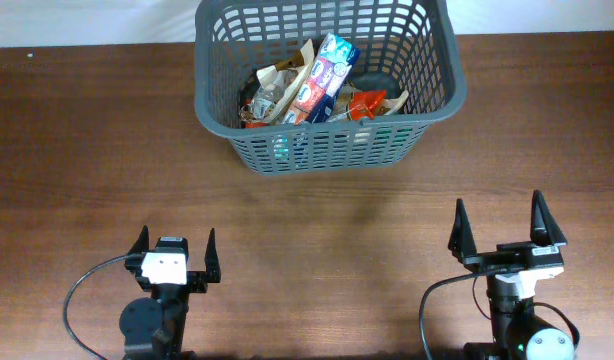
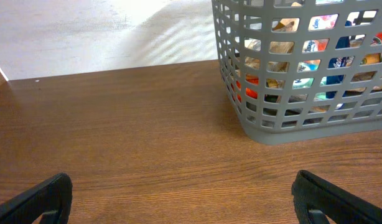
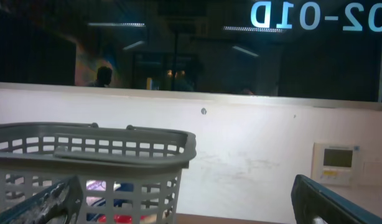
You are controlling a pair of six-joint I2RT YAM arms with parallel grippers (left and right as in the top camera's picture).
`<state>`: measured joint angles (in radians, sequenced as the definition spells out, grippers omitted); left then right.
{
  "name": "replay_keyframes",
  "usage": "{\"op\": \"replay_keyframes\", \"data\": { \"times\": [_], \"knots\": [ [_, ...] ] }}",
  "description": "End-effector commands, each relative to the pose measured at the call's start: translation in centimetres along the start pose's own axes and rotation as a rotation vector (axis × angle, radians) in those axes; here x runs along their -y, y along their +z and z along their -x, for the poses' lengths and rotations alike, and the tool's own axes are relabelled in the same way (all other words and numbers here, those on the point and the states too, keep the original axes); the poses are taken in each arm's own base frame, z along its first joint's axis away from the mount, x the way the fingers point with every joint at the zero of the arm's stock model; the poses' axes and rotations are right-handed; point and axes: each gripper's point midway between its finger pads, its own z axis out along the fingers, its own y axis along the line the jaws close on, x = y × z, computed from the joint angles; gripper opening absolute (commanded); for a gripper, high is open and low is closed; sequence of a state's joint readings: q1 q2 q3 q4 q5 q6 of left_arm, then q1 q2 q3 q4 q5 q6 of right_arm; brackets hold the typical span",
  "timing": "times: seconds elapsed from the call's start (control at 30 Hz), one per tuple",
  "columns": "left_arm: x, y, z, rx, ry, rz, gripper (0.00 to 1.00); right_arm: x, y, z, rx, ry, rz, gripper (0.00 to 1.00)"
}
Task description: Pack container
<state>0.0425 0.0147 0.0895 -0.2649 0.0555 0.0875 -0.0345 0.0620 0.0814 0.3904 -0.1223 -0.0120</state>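
The container (image 1: 327, 150), a dark grey basket with slotted sides, stands on the far side of the brown table (image 1: 87, 150), a little right of centre. It is partly filled with food packets lying in a jumble: a blue-and-white packet (image 1: 327, 75) on top near the middle, a red packet (image 1: 365, 103) to its right, and a tan wrapper (image 1: 277, 80) to its left. More colours show through the slots of the near wall.

The left gripper (image 1: 177, 238) is at the near left of the table, well apart from the container. Its jaws are spread wide with nothing between them. In the left wrist view the two dark fingertips (image 2: 35, 202) sit at the bottom corners over bare table (image 2: 116, 124), and the container (image 2: 284, 118) is far off to the right.

The right gripper (image 1: 498, 222) is at the near right, also well apart from the container. It too gapes wide and holds nothing. Its wrist camera looks level across the scene: the container's rim (image 3: 116, 140) shows at left against a white wall (image 3: 253, 155), with a small wall panel (image 3: 337, 163) at right.
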Motion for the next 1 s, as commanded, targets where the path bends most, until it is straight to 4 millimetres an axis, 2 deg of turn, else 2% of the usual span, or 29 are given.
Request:
{"op": "replay_keyframes", "data": {
  "times": [0.0,0.33,0.97],
  "knots": [
    [0.1,0.0,-0.1,0.005,0.018,-0.005,0.99,-0.5,-0.4,-0.1,0.019,-0.005,0.019,0.99],
    [0.1,0.0,-0.1,0.005,0.018,-0.005,0.99,-0.5,-0.6,-0.6,0.002,-0.003,0.019,0.99],
    [0.1,0.0,-0.1,0.005,0.018,-0.005,0.99,-1.0,-1.7,-8.7,-0.284,0.035,0.040,0.99]
  ]
}}
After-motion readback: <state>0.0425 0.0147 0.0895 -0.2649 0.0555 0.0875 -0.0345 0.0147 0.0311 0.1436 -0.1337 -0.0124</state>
